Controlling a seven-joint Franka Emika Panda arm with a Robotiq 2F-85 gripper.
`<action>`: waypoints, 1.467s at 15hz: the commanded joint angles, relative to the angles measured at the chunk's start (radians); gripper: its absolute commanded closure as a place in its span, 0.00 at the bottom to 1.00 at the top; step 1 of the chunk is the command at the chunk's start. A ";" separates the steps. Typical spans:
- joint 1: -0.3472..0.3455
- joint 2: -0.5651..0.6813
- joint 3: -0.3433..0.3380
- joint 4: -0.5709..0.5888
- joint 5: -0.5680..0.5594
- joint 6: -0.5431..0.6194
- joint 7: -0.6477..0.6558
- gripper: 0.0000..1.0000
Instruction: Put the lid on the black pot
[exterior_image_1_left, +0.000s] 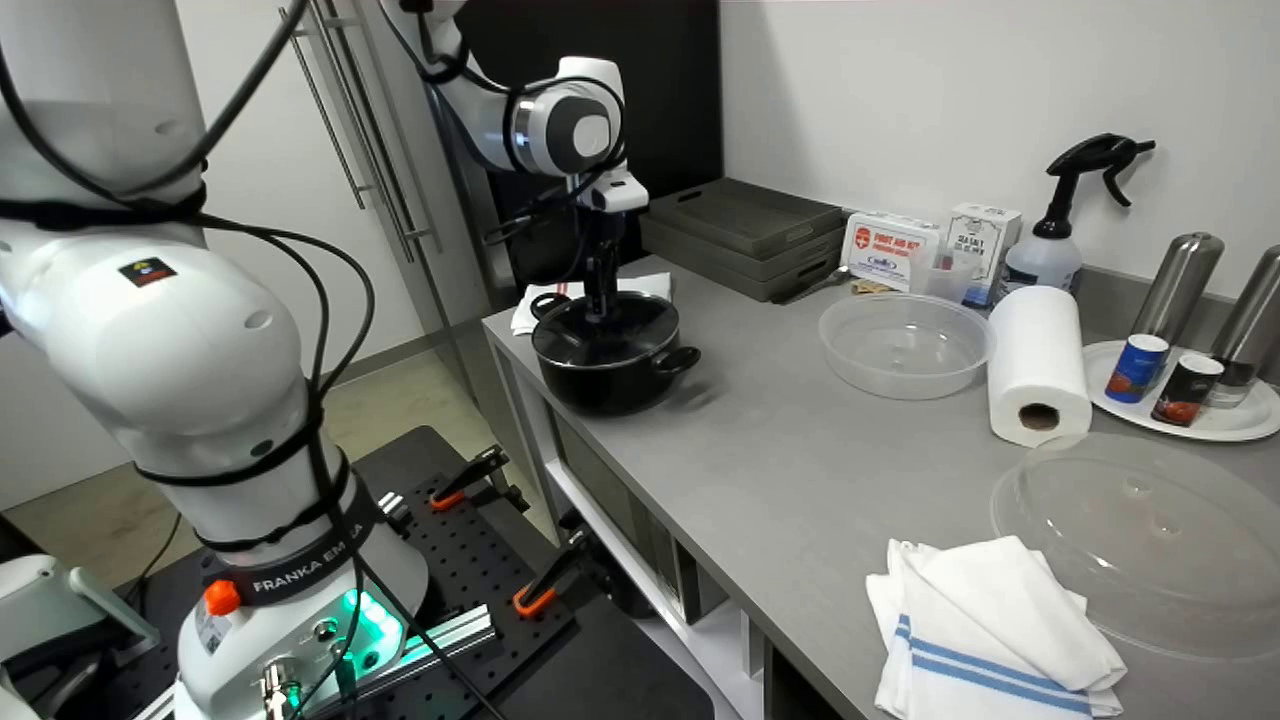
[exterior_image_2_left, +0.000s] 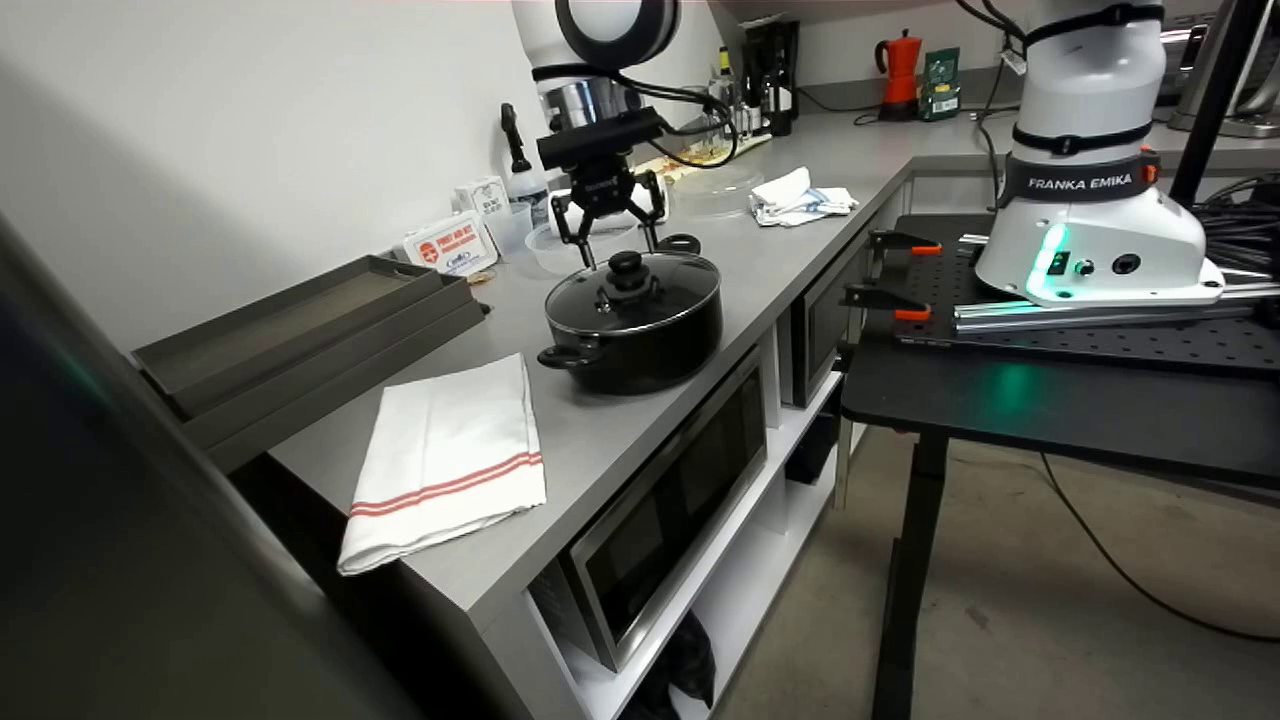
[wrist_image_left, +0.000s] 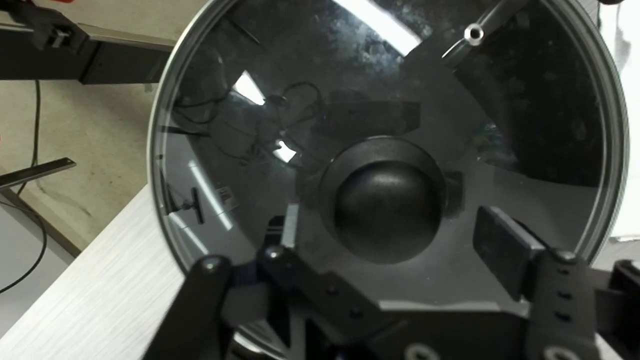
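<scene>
Glass lid (exterior_image_2_left: 640, 292) tops pot (exterior_image_2_left: 660, 352) near counter edge (exterior_image_2_left: 582, 510).

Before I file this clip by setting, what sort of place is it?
Most likely a kitchen: the lidded black pot, red moka pot and paper towel roll suggest it.

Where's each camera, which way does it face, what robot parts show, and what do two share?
An exterior view: high, beside the robot's base, facing down across the counter toward the pot; base, arm and tool show.
An exterior view: near the red-striped towel, facing along the counter from its end; same parts show.
Wrist view: on the arm, facing down at the lid; the tool shows.
Both exterior views share the pot, lid and first-aid box.
</scene>
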 joint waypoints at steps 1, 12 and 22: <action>0.008 -0.002 -0.006 0.012 0.019 -0.005 -0.019 0.00; -0.002 -0.068 -0.019 -0.011 0.015 0.003 -0.005 0.00; -0.006 -0.074 -0.029 0.001 0.000 -0.004 0.004 0.00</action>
